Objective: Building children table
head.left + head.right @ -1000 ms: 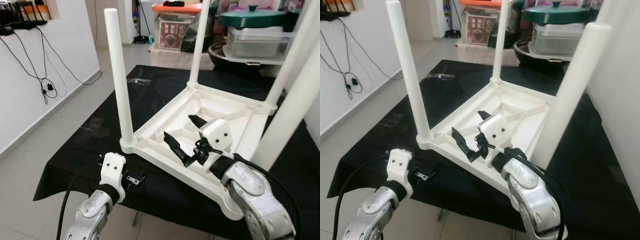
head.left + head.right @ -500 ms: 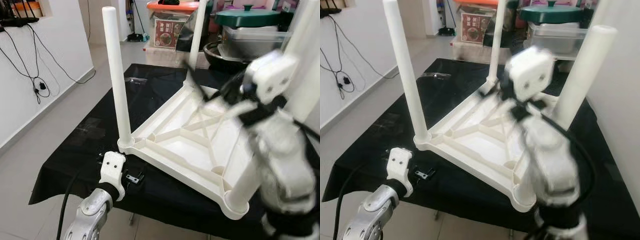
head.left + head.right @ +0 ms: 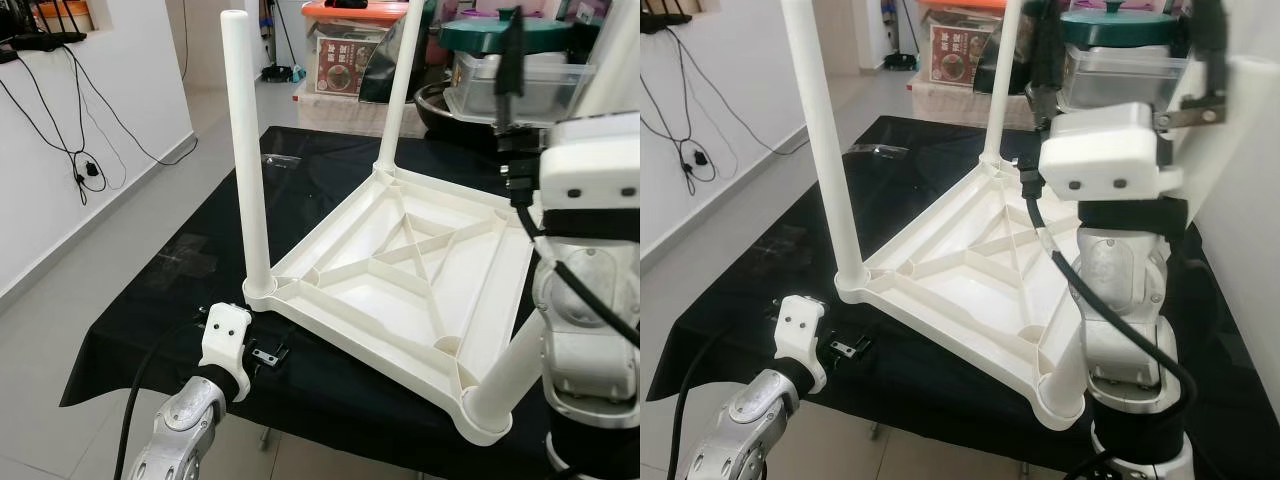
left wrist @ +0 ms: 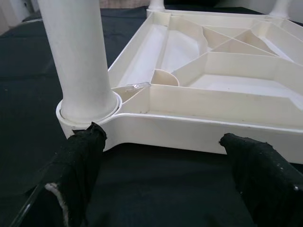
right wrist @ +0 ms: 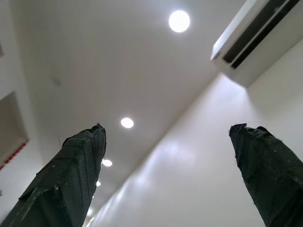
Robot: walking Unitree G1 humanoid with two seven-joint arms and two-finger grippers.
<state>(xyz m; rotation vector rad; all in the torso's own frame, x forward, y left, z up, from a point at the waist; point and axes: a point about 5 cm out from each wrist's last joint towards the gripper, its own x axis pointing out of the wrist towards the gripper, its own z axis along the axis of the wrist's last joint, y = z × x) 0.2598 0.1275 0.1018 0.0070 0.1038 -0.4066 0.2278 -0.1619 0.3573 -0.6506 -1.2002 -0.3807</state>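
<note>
Left eye view: you've got the white plastic children's table [image 3: 400, 270] lying upside down on the black-covered worktop [image 3: 170, 280], underside ribs facing up, four round legs pointing up. The nearest-left leg [image 3: 246, 160] stands upright in its corner socket; the far leg [image 3: 398, 85] rises at the back corner; a front-right leg [image 3: 525, 345] sits in the near corner by your right arm. Your left hand [image 3: 262, 355] sits low at the worktop's front edge, just below the table's near-left corner. Your right hand [image 3: 512, 50] is raised high w/ its fingers pointing up, well above the tabletop's right side — nothing in it. Behind the worktop: a storage box w/ an orange lid [image 3: 345, 50], a green pot lid [image 3: 500, 35] on clear containers. Cables [image 3: 70, 130] hang on the white wall at left.

Right eye view: same scene. The right arm's white wrist block [image 3: 1105, 160] stands over the table's right edge, black fingers [image 3: 1043, 45] spread wide apart either side of it, gripping nothing.

Left wrist view: your left hand [image 4: 165, 142] is open wide, both black fingertips [image 4: 85, 146] resting low near the black cloth, facing the table's rim — the corner socket w/ its leg is just beyond one fingertip. Not touching the rim as far as you can tell; empty.

Right wrist view: the right hand [image 5: 175, 137] points at the ceiling, fingers far apart, empty. You see round ceiling lights [image 5: 179, 21] and a wall-mounted aircon unit [image 5: 258, 38].
</note>
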